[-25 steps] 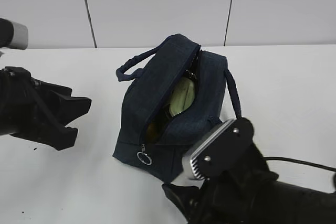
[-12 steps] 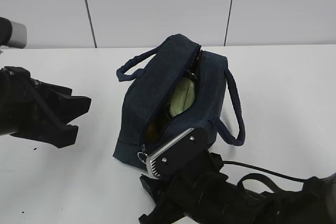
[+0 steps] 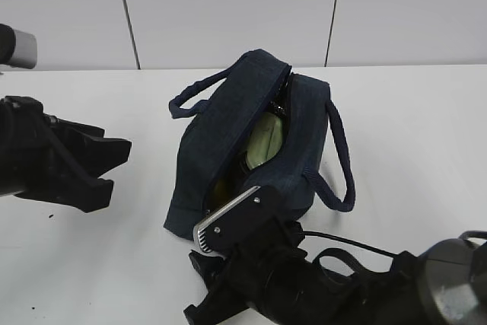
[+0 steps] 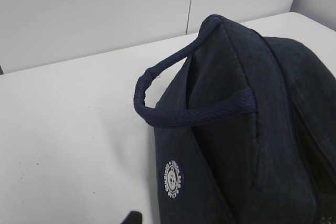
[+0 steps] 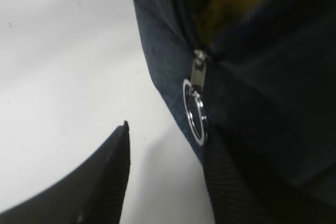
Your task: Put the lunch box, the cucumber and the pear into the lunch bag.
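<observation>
A: lunch bag [image 3: 251,146] sits mid-table, nearer the far edge, zipper open along the top. Pale green lunch box [image 3: 266,138] shows inside the opening, pear [image 5: 236,1] shows yellow at the near end just above the zipper slider. Cucumber can't be made out

B: right claw [image 5: 168,177]?

A: down at the bag's near end, spread apart. One finger [image 5: 100,182] lies out over bare table, the other is against the fabric just below the ring pull [image 5: 195,111]. Ring hangs free, nothing gripped

B: left claw [image 3: 106,173]?

A: parked toward the table's left edge, well apart from the bag, holding nothing. Looks parted in the exterior view but can't tell for sure. Its wrist view only shows the bag's side, a handle [image 4: 173,85] and a round white logo [image 4: 171,178]
</observation>
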You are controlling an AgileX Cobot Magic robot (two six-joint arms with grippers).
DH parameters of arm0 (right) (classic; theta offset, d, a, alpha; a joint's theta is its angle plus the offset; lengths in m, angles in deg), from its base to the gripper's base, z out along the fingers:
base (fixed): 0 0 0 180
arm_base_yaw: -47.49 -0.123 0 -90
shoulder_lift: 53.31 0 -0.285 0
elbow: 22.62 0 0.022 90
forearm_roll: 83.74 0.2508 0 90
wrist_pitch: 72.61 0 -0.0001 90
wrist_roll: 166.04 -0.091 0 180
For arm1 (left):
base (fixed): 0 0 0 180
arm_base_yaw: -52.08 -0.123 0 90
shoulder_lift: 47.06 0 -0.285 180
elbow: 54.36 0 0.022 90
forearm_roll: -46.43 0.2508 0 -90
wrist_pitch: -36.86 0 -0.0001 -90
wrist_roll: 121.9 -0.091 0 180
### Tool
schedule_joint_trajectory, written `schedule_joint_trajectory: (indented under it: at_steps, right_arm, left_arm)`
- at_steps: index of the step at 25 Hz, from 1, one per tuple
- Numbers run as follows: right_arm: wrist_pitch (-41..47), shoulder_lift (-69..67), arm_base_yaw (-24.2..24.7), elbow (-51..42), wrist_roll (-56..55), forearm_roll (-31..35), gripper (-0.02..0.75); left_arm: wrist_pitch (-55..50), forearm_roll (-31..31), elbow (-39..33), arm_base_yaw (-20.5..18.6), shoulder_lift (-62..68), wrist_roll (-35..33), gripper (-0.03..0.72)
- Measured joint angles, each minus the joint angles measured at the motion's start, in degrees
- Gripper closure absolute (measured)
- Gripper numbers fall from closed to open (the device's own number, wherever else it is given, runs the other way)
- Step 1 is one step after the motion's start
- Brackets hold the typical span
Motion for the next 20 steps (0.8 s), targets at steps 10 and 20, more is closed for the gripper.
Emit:
schedule_joint_trajectory:
  at_steps: [10,20]
  right_arm:
    - [-0.4,-1.4,0.8,3.2,0.0,0.6,0.428]
    - [1.8,-1.9,0.9,4.5,0.0,0.6,0.516]
  left_arm:
    - [0.0,-0.2,0.0,0.0,0.0,0.0,0.44]
    - [0.0,-0.2,0.0,0.0,0.0,0.0,0.442]
